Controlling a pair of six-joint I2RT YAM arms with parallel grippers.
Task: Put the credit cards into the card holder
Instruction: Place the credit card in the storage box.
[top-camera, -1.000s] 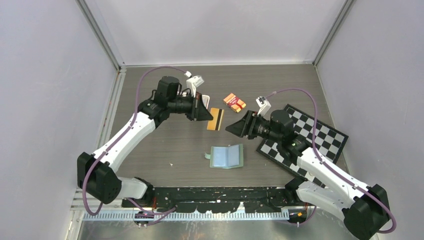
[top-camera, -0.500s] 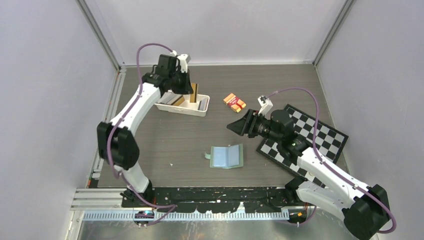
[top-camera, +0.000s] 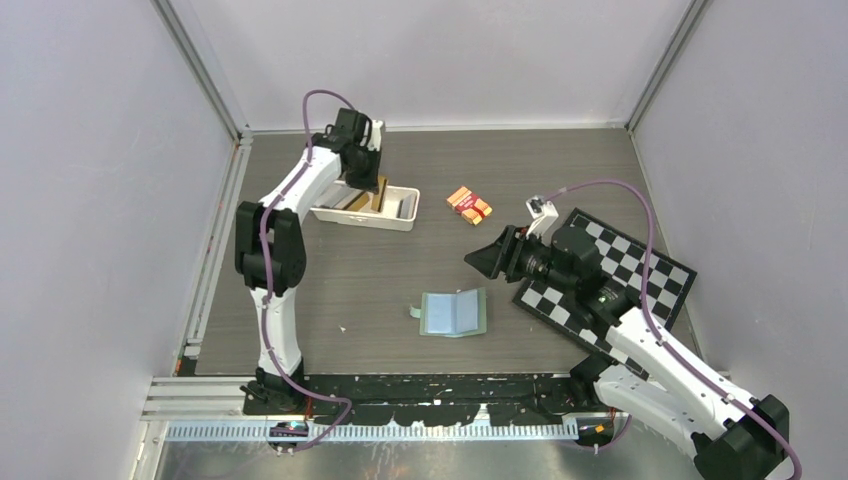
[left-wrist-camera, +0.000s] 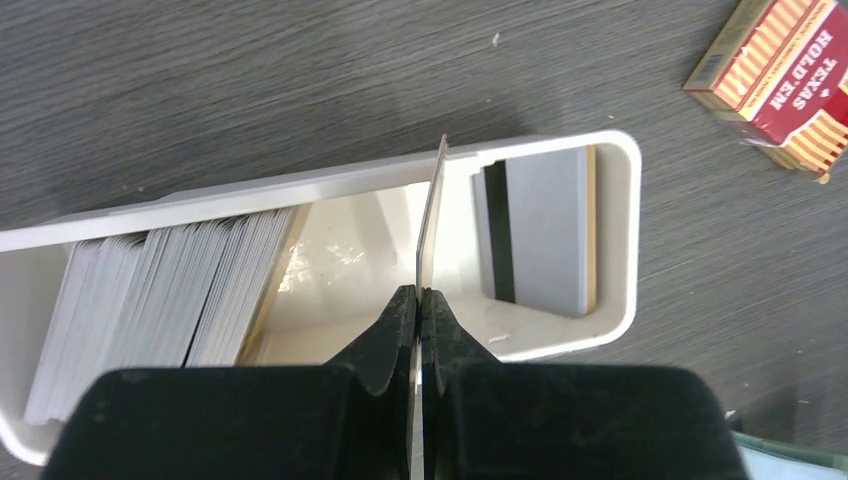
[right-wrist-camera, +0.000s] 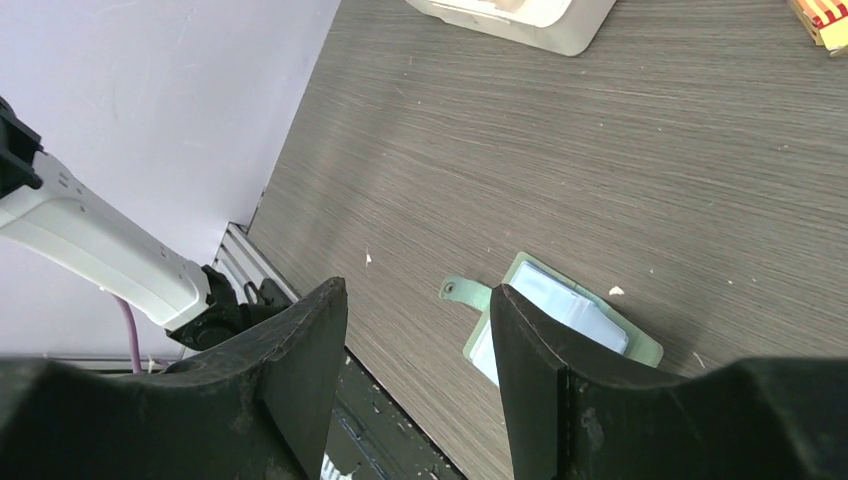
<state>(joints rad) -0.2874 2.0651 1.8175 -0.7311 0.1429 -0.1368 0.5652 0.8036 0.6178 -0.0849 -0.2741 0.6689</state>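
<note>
The left arm stretches to the table's 11 o'clock, wrist turned down over the white tray (left-wrist-camera: 620, 240), and the left gripper (left-wrist-camera: 418, 300) has its jaws pinched together on a thin credit card (left-wrist-camera: 432, 220), seen edge-on over the tray's middle between a grey card stack (left-wrist-camera: 170, 290) and a dark-striped card (left-wrist-camera: 545, 235). The right arm sits low and bent, its right gripper (right-wrist-camera: 418, 292) pointing toward 9 o'clock with jaws apart and empty. The sage-green card holder (top-camera: 455, 313) lies open and flat at the table's 6 o'clock, at 7 o'clock from those jaws.
</note>
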